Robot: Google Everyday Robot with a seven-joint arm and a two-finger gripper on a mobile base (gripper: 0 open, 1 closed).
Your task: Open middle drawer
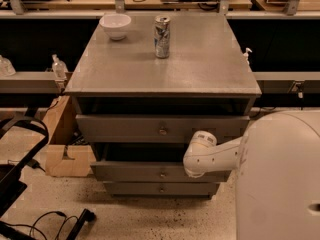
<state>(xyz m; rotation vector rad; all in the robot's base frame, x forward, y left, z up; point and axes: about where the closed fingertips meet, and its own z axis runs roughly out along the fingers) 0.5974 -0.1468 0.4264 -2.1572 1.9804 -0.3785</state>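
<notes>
The middle drawer [135,171] is a slim grey front with a small brass knob [162,174], second of three in the grey cabinet. Its front stands a little forward, with a dark gap above it. My white arm reaches in from the right, and my gripper [193,168] is at the right part of this drawer's top edge, right of the knob. The arm's rounded wrist hides the gripper's tip. The taller top drawer [125,127] is above, and the lowest slim drawer [135,188] is below.
On the cabinet top [200,69] stand a white bowl [115,25] and a drink can [161,30]. A cardboard box [62,154] sits on the floor at the left, with black cables and a dark frame [20,184] nearby. My white body [280,179] fills the lower right.
</notes>
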